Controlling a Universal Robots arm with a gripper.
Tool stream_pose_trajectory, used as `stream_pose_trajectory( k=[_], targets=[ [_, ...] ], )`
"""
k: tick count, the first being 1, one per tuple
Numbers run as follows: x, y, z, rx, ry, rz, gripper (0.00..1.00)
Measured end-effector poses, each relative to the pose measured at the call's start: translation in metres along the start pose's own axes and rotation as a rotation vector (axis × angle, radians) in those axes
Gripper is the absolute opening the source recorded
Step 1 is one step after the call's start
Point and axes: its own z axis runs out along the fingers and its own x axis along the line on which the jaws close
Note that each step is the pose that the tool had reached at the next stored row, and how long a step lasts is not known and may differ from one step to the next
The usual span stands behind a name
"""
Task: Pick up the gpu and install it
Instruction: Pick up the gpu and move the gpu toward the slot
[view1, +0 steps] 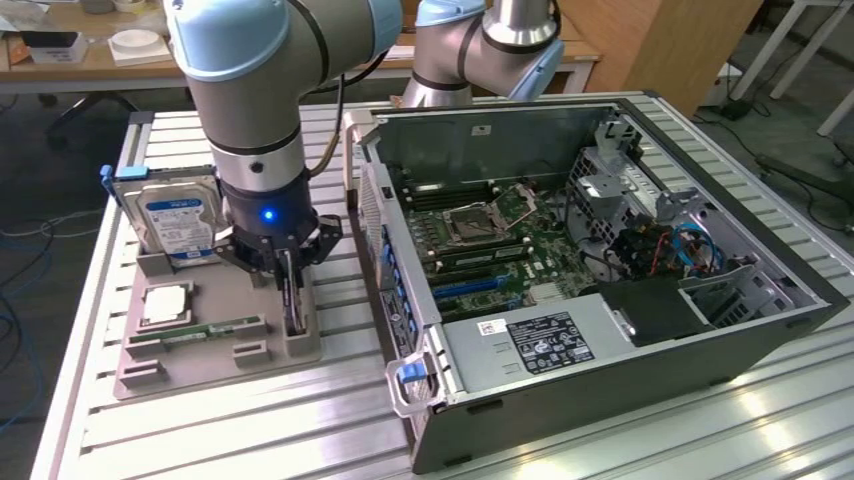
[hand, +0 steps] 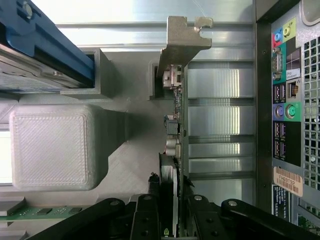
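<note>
On the grey tray (view1: 267, 352) beside the open computer case (view1: 601, 400), the gpu (view1: 294, 318) stands on its long edge in a slot, and I am down over it. My fingers (view1: 284, 272) are closed on the card, one on each side and gripping it by its faces. The card sits in its slot, not lifted.

From my wrist, the gpu (hand: 178, 100) runs straight away from me as a thin dark board. Its silvery metal bracket (hand: 182, 37) is at the far end, and small connectors jut from one face. My black fingers (hand: 151, 209) flank the near end of it.

Beside the card on the same tray are several other parts. A blue-labelled hard drive (view1: 176, 215) stands upright in its own holder at the far corner. A square processor (view1: 167, 303) lies flat, and a narrow green memory stick (view1: 195, 329) lies nearer the front. The wrist view catches the hard drive's blue edge (hand: 47, 52), a blocky grey tray post (hand: 50, 145) and the memory stick (hand: 35, 212).

The case lies on its side on the ribbed metal table (view1: 240, 425), to the exterior view's right of the tray. Its green motherboard (view1: 494, 240) is exposed, and its rear port panel (hand: 287, 100) faces the card.
</note>
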Motion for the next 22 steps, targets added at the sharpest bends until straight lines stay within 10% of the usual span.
stream_pose_trajectory(
  k=[13, 22],
  targets=[
    [0.0, 0.0001, -0.0006, -0.0003, -0.0001, 0.0, 0.27],
    [-0.001, 0.0016, -0.0383, -0.0002, 0.0, 0.0, 0.27]
  ],
)
